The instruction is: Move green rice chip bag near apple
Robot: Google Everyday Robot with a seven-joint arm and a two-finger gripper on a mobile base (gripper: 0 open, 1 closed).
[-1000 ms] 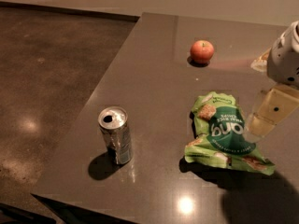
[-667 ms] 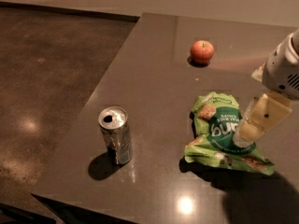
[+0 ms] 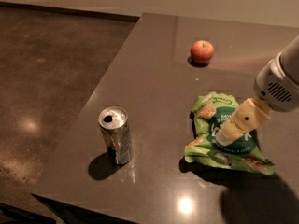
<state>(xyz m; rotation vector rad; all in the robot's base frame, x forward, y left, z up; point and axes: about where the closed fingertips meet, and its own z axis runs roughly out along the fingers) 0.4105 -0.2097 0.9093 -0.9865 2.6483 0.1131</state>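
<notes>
The green rice chip bag [image 3: 219, 149] lies crumpled on the dark table [image 3: 154, 92] at the front right. It is light green with a dark green round logo and pictured tan chips. The apple [image 3: 202, 51] is small and red-orange, and it sits farther back on the table, well apart from the bag. My gripper [image 3: 227, 133] comes in from the right edge on a white and cream arm. Its tip is over the middle of the bag, on the logo, and covers part of it.
A dented silver can [image 3: 115, 134] with an open top stands upright at the table's front left, near the left edge. Beyond that edge is a polished dark floor [image 3: 46, 78]. The table's front edge runs just below the can and the bag.
My gripper has moved down and turned, bringing its tip from the bag's right side to over its middle. The bag, apple and can have not moved.
</notes>
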